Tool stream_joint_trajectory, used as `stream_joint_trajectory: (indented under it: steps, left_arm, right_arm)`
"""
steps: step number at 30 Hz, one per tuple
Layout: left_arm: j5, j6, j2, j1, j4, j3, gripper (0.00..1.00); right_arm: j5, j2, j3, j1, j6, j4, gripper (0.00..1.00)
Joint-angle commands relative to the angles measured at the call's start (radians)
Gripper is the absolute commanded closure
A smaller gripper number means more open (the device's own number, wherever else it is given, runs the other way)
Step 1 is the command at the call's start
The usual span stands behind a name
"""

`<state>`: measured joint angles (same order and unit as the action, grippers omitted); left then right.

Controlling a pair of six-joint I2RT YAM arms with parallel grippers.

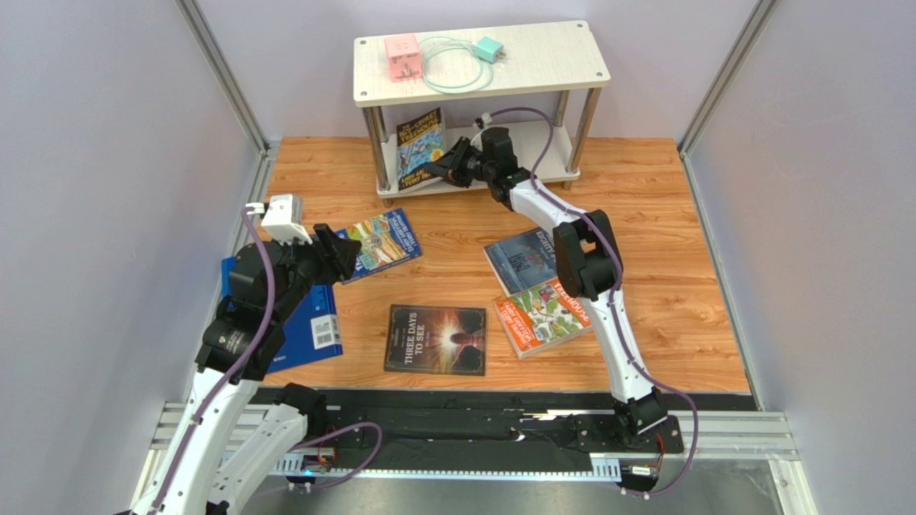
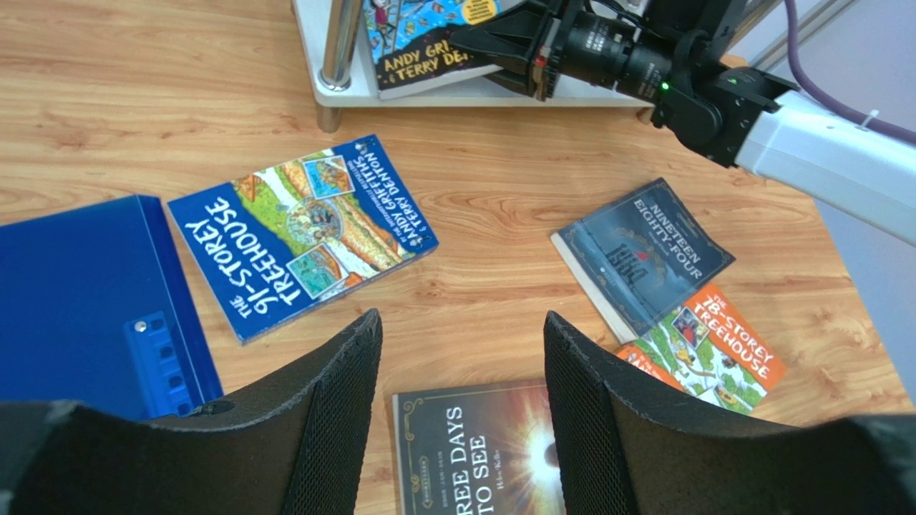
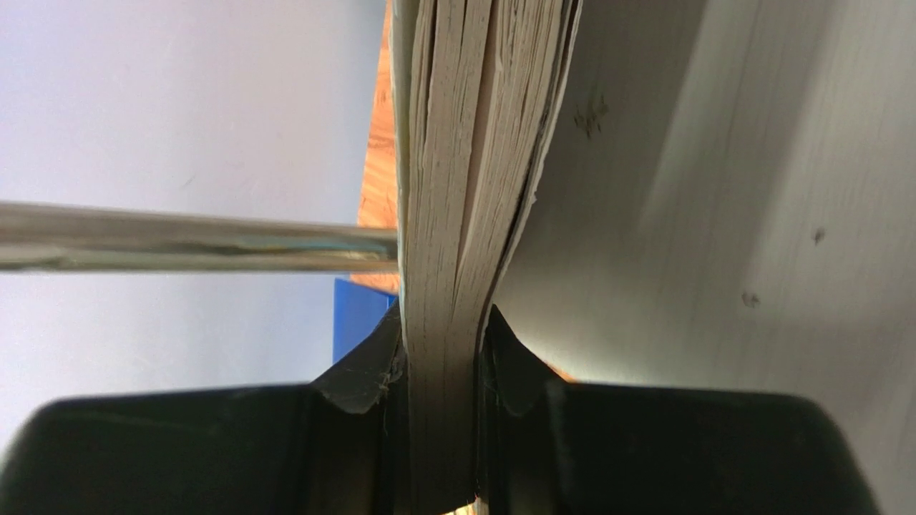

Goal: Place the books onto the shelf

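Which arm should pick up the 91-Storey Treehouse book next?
Left. The left tool is open near the 91-Storey Treehouse book; the right tool is clamped on another book at the shelf.

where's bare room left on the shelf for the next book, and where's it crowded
The lower board is bare to the right of the standing book held in the right gripper. The top board is bare at its right end; its left half is crowded with a pink box and a corded charger.

"91-STOREY TREEHOUSE" on blue bk
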<state>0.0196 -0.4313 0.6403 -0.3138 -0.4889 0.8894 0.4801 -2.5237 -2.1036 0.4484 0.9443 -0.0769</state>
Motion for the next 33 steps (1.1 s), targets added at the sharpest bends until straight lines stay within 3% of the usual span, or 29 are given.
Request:
stream_joint_trajectory:
  steps: [1,8,13,18,21,25,28,33]
  left_arm:
    - [-0.033,0.026,-0.005,-0.002,0.012,0.017,0.38]
    - [-0.052,0.022,-0.001,-0.002,0.021,0.000,0.38]
    - [-0.058,0.019,0.001,-0.001,0.027,-0.006,0.39]
    - [-0.066,0.011,0.002,-0.002,0.036,-0.012,0.39]
    - [-0.076,0.005,0.001,-0.002,0.044,-0.023,0.39]
    - [-0.086,-0.001,0.001,-0.002,0.056,-0.040,0.39]
    - [-0.090,-0.004,0.013,-0.002,0.059,-0.052,0.38]
    - [-0.101,-0.014,0.073,-0.002,0.068,-0.070,0.38]
  right_arm:
    - [-0.044,-0.032,-0.160,0.007,-0.030,0.006,0.95]
    - [-0.046,-0.106,-0.265,0.004,-0.032,0.072,0.84]
    - [-0.043,-0.101,-0.242,-0.001,-0.042,0.105,0.60]
    - [-0.063,-0.047,-0.167,-0.004,-0.078,0.121,0.43]
    - [-0.109,-0.008,-0.139,-0.008,-0.120,0.172,0.25]
    - [-0.251,0.063,-0.105,-0.005,-0.199,0.296,0.13]
    - [-0.323,0.139,-0.043,-0.007,-0.251,0.379,0.07]
    - [-0.325,0.270,0.129,-0.010,-0.298,0.416,0.05]
